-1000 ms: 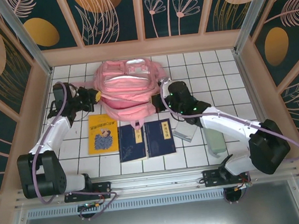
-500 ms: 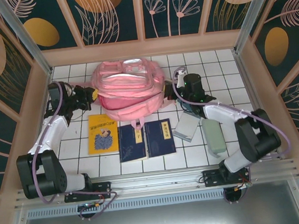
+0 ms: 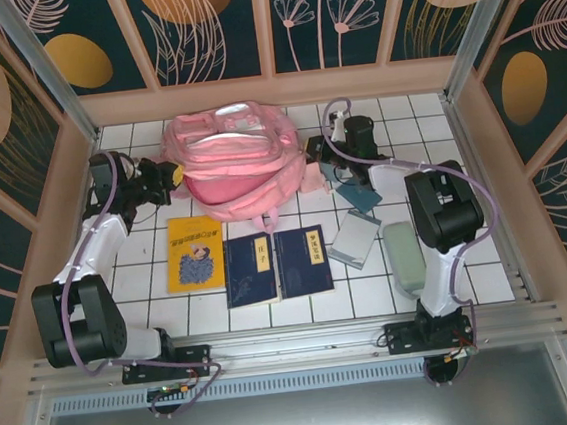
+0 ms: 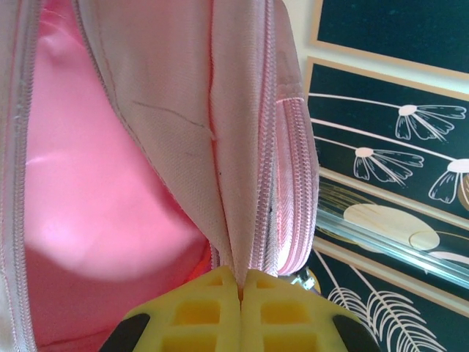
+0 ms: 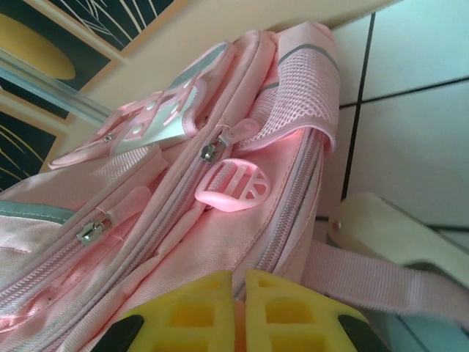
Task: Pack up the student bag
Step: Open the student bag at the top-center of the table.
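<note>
The big pink fabric student bag (image 3: 239, 167) with silvery strips sits on the white tiled worktop (image 3: 150, 286), right between the two sets of fingers, with its main opening gaping. The left fingers (image 4: 205, 312) are pressed together on a thin flap of the bag's opening edge. The fabric runs straight up out of the seam between them.

The right fingers (image 5: 198, 308) are at the bag's other side, nearly together, with pink fabric seen beyond the thin slit between them, but they are opening and hold nothing.

On the near side of the fingers lie a yellow paperback (image 3: 195, 253) and two dark blue books (image 3: 277, 265) side by side. A teal booklet (image 3: 360, 195) is just beside the right fingers, then a grey flat pad (image 3: 354, 238) and a pale green case (image 3: 405, 258).
</note>
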Robot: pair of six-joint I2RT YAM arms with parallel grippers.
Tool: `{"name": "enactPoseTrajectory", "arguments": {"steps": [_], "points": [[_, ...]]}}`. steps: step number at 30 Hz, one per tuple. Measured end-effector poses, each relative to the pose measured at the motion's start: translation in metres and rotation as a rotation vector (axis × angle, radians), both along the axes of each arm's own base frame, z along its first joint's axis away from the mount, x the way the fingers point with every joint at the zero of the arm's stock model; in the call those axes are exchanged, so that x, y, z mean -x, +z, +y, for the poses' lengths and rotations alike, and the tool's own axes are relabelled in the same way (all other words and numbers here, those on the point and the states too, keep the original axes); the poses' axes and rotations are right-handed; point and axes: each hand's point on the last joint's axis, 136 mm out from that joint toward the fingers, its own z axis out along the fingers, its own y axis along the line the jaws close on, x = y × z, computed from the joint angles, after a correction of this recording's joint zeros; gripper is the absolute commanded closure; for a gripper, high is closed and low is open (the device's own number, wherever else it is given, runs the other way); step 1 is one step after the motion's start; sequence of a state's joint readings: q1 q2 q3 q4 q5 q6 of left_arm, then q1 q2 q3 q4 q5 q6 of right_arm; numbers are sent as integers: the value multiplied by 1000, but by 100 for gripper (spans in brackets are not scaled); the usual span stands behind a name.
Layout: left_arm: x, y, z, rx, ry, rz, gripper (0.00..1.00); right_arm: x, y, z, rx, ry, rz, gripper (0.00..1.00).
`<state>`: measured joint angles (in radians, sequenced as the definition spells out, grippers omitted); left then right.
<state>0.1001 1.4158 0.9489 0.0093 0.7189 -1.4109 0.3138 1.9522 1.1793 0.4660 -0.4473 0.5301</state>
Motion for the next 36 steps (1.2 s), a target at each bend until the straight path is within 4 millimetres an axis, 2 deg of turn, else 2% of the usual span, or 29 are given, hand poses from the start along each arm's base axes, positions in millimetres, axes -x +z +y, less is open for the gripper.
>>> {"name": "enactPoseTrajectory", "arguments": {"steps": [9, 14, 17, 20, 27, 29, 32, 36], "points": [[-9, 13, 8, 34, 35, -41, 100, -9, 1, -3, -17, -13, 16, 63], [-14, 18, 9, 72, 54, -50, 100, -19, 16, 3, -12, -12, -6, 50], [-15, 19, 10, 86, 68, -48, 100, -15, 24, 7, 4, -13, -20, 48], [-18, 19, 13, 100, 96, -46, 100, 7, 37, 16, 31, 10, -34, 51], [-24, 20, 21, 112, 165, -42, 100, 109, 101, 70, 55, 188, -173, 50], [-24, 19, 19, 107, 169, -42, 100, 131, 109, 88, 53, 246, -201, 52], [-24, 21, 13, 94, 169, -49, 100, 158, 100, 119, 74, 340, -198, 59], [-21, 23, 2, 64, 153, -63, 100, 190, 58, 159, 126, 445, -131, 63]]}}
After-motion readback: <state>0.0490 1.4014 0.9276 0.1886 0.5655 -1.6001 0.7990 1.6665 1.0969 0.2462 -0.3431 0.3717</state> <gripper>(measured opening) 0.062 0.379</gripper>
